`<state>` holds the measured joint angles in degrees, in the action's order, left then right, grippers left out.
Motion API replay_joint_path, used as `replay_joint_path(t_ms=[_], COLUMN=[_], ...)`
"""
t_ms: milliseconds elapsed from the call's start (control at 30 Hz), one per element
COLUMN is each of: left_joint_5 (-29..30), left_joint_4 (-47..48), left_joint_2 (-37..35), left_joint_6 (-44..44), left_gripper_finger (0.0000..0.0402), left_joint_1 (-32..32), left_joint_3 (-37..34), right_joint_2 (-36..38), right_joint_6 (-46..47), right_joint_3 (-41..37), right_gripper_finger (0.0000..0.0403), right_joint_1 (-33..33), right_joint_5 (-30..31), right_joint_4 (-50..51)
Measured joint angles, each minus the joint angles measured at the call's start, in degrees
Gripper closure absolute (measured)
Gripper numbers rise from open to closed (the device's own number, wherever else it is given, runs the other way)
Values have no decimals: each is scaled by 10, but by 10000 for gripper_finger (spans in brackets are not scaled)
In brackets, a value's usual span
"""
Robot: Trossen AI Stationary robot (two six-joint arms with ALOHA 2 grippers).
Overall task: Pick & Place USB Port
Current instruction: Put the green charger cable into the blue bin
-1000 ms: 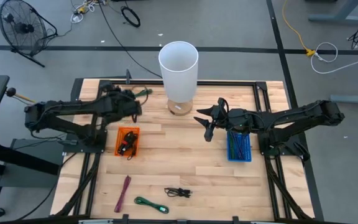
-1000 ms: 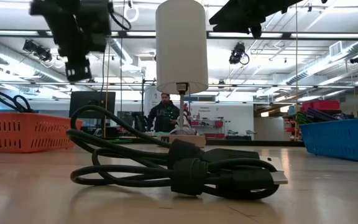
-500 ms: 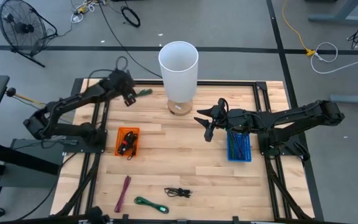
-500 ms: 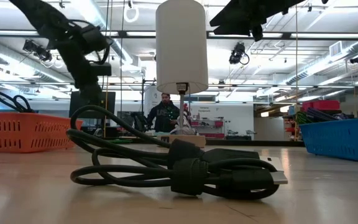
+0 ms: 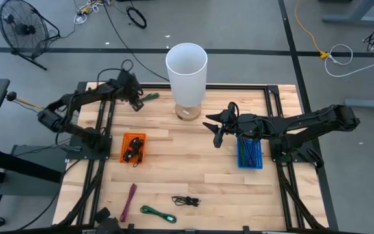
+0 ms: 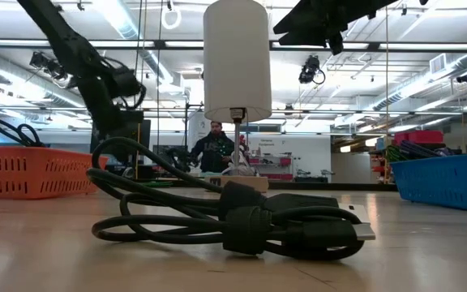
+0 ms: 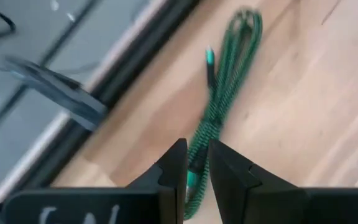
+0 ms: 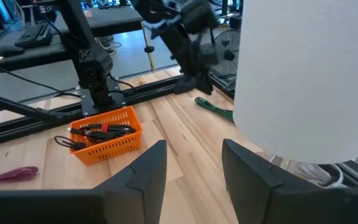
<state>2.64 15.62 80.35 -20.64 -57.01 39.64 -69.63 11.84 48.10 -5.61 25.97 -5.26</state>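
Cables lie nearest the front edge of the desk (image 5: pixel 193 175): a black cable (image 5: pixel 186 201) coiled beside a green one (image 5: pixel 157 213), and a purple cable (image 5: pixel 128 201) off toward the left arm's side. None of these three has been sorted yet.

Farther in, an orange basket (image 5: pixel 134 148) on the left side already holds some dark cables with a red bit among them, and a blue basket (image 5: pixel 249 153) on the right side holds dark pieces too. So part of the job looks done, with at least four cables still loose on the wood.

Over the middle, the right pincer (image 5: pixel 215 127) hangs above bare desk beside the blue basket, jaws well apart and empty. It seems to be waiting.

At the far edge stands a tall white cylinder (image 5: pixel 186 68). Just beside it, toward the left, lies a second green cable (image 7: pixel 219 102), braided and bundled, flat on the wood near the frame rail. The left pincer (image 7: pixel 193 165) hovers right over one end of it, its jaws only a narrow gap apart and gripping nothing. My judgement is that this cable is the next pick: the pincer has yet to close on it, lift it and carry it to a basket.
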Motion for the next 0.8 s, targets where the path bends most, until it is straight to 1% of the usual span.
replay_joint_path(t_ms=[100, 200, 300, 467, 667, 800], left_joint_5=[5, -5, -7, 23, 20, 22], left_joint_4=[30, 60, 91, 161, 173, 174], left_joint_2=[48, 89, 121, 160, 181, 191], left_joint_6=[43, 67, 58, 16, 5, 7], left_gripper_finger=[330, 330, 330, 330, 326, 300], left_joint_1=[0, 0, 4, 19, 26, 26], left_joint_3=[33, 74, 115, 170, 184, 184], right_joint_2=[0, 0, -3, -15, -28, -29], right_joint_6=[3, 10, 10, 10, 12, 12], right_joint_3=[0, 0, 0, 0, 0, 0], right_gripper_finger=[248, 248, 248, 248, 248, 248], right_joint_1=[-1, -1, -1, -1, -1, -1], right_joint_5=[0, -5, -14, -15, -15, -15], right_joint_4=[0, 1, 1, 2, 1, 0])
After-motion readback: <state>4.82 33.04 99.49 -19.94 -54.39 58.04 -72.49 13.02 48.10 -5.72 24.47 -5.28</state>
